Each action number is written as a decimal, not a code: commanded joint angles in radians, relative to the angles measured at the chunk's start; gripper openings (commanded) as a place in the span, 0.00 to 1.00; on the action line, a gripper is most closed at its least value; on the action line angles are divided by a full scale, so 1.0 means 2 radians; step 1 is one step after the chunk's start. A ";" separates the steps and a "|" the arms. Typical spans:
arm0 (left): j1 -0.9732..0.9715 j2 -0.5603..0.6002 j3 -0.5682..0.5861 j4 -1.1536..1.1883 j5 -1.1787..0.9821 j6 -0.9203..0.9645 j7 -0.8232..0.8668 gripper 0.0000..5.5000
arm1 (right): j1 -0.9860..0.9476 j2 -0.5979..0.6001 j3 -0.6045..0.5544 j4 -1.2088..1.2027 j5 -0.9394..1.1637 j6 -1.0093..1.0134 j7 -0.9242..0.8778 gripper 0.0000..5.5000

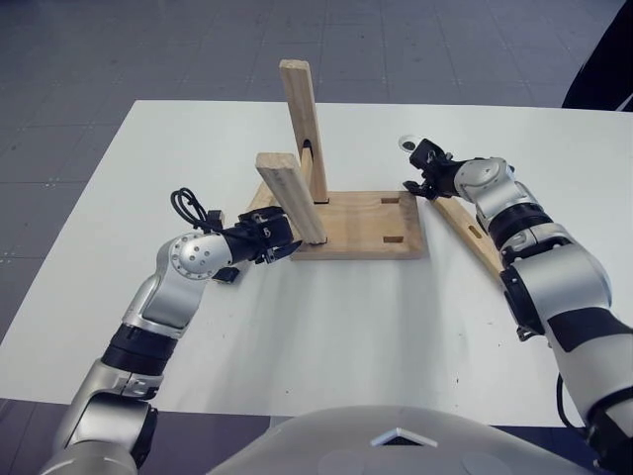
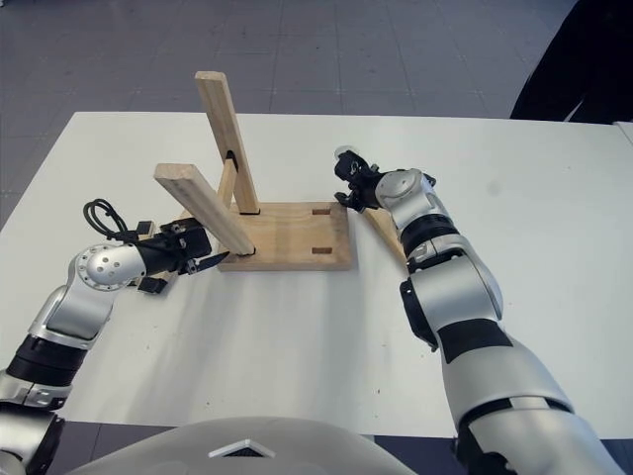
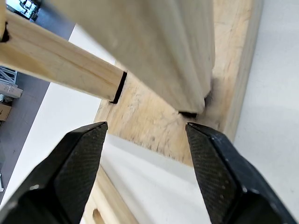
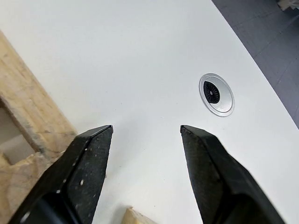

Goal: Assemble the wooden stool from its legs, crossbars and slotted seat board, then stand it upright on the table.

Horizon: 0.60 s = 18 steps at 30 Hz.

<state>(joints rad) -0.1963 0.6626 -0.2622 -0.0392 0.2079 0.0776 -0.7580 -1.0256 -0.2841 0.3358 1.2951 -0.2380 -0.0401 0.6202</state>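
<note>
Starting at the left gripper [image 3: 145, 129]: fingers spread wide, holding nothing, poised at the foot of the near leg [image 1: 292, 198] where it enters the seat board [image 1: 361, 236]; no contact with the wood that the wrist view can confirm. Right gripper [image 4: 146, 128]: fingers likewise parted, nothing between them; it hovers over the table [image 1: 326, 327] just beside the far right corner of the seat board, near the round cable port [image 4: 216, 94].

Seat board lies flat mid-table, slotted face up; near leg is tilted, its top leaning to the robot's left; far leg [image 1: 302, 114] stands close to upright; a crossbar [image 2: 229, 181] runs between the two.

Slots as holders: the two on the left side each carry a leg; the two empty slots [image 1: 393, 238] are on the right side.

Loose leg [image 1: 473, 233] lies on the table just beside the board's right edge, under the right forearm; another slotted piece [image 3: 105, 210] lies by the left gripper, partly hidden.

Judged progress: about half; one leg pair is in. Left to do, by estimate: square the tilted leg; seat the remaining legs and crossbar; turn the stool over onto its feet.
</note>
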 commanded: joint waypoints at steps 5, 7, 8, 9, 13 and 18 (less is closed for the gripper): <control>-0.037 0.010 -0.003 0.090 0.030 -0.054 0.019 0.56 | 0.035 -0.027 0.026 -0.007 -0.035 -0.041 0.145 0.49; -0.055 0.014 -0.002 0.126 0.035 -0.076 0.024 0.56 | 0.050 -0.037 0.028 -0.020 -0.035 -0.051 0.175 0.49; -0.069 0.014 -0.003 0.147 0.038 -0.088 0.026 0.56 | 0.058 -0.042 0.027 -0.028 -0.033 -0.054 0.188 0.49; -0.089 0.010 -0.005 0.175 0.044 -0.103 0.032 0.56 | 0.068 -0.048 0.024 -0.040 -0.029 -0.055 0.200 0.49; -0.174 -0.030 -0.017 0.295 0.061 -0.169 0.073 0.56 | 0.117 -0.062 0.005 -0.139 0.009 -0.023 0.250 0.49; -0.272 -0.071 -0.026 0.439 0.078 -0.244 0.124 0.56 | 0.206 -0.084 -0.005 -0.368 0.055 0.102 0.290 0.49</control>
<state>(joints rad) -0.6821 0.5183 -0.3116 0.7708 0.3430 -0.3781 -0.5255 -0.6695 -0.4380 0.3202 0.6880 -0.1427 0.0786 1.1797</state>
